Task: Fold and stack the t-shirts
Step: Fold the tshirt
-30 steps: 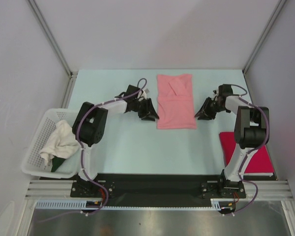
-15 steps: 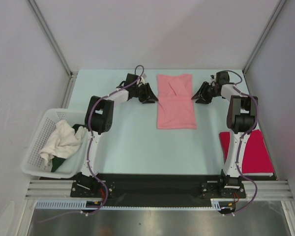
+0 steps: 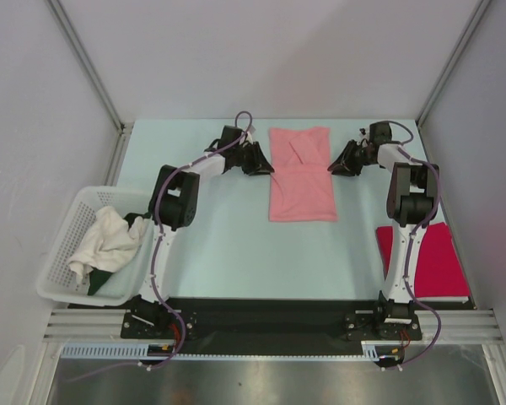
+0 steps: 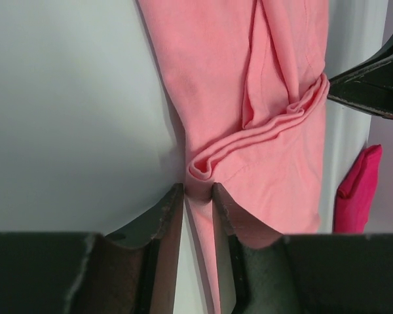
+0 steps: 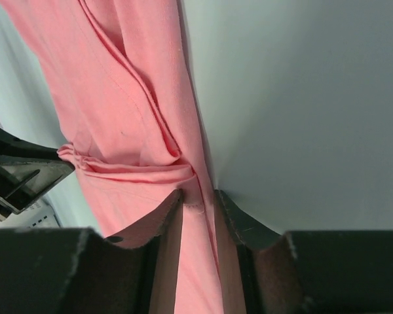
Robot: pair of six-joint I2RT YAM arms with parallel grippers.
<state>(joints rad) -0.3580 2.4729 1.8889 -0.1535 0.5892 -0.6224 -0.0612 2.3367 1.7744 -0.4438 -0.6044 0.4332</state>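
Note:
The salmon-pink t-shirt [image 3: 302, 173] lies flat as a long narrow rectangle mid-table, with a crosswise crease. My left gripper [image 3: 266, 167] is at its left edge by that crease. In the left wrist view its jaws [image 4: 198, 190] are closing on the bunched edge of the pink t-shirt [image 4: 249, 98]. My right gripper [image 3: 336, 165] is at the opposite edge. Its jaws [image 5: 198, 193] are closing on the hem of the pink cloth [image 5: 118, 85]. The magenta-red t-shirt [image 3: 443, 261] lies folded at the near right, partly behind the right arm.
A white lattice basket [image 3: 84, 198] holding a crumpled white cloth [image 3: 101, 240] and something dark green stands at the near left table edge. Grey walls and metal posts close in the table on three sides. The magenta-red shirt [image 4: 357, 190] shows in the left wrist view.
Both grippers moved away from the near edge to the shirt's crease along its two side edges. Their jaws narrowed onto the cloth.

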